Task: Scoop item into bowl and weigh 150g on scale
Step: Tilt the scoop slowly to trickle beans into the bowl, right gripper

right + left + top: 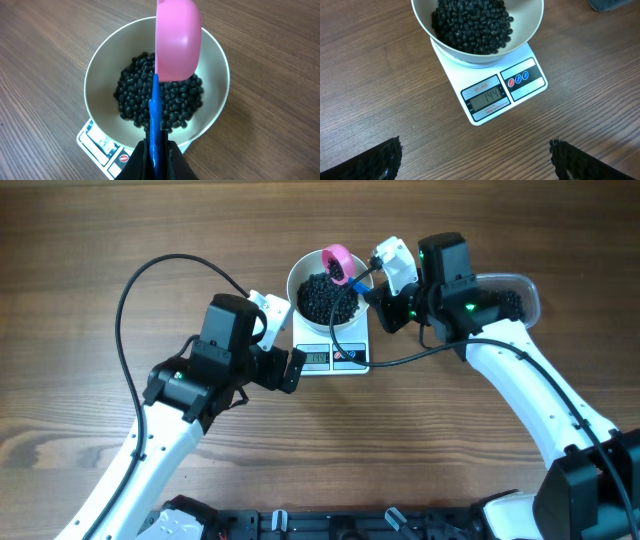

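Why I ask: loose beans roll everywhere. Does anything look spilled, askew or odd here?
Nothing stands out. The black beans lie inside the round white bowl, upright on the flat white scale; no strays show on the wooden table. The pink scoop hangs over the bowl.
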`<action>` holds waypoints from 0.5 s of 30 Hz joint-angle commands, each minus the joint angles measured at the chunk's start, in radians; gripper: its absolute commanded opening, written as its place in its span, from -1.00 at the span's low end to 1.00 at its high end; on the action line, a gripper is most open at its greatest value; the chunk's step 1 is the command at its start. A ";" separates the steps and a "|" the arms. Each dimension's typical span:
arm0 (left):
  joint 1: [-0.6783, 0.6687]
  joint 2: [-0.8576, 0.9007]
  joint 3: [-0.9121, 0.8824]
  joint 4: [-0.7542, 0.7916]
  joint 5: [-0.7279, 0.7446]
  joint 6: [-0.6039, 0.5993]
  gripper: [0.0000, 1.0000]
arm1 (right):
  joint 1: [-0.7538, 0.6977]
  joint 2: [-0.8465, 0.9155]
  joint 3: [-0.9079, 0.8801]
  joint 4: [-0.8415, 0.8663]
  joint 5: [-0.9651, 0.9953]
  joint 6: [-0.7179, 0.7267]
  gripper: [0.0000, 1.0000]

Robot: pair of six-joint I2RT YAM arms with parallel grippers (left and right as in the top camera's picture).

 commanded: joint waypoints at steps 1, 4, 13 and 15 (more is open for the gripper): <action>0.004 0.000 -0.002 0.002 -0.002 -0.006 1.00 | 0.003 -0.019 0.007 0.006 -0.021 0.015 -0.91; 0.004 0.000 -0.002 0.002 -0.002 -0.006 1.00 | 0.003 -0.019 0.007 0.006 -0.021 0.035 -0.91; 0.004 0.000 -0.002 0.002 -0.002 -0.006 1.00 | 0.003 -0.019 0.007 0.006 -0.086 0.144 -0.91; 0.004 0.000 -0.002 0.002 -0.002 -0.006 1.00 | 0.003 -0.019 0.007 0.006 -0.093 0.143 -0.91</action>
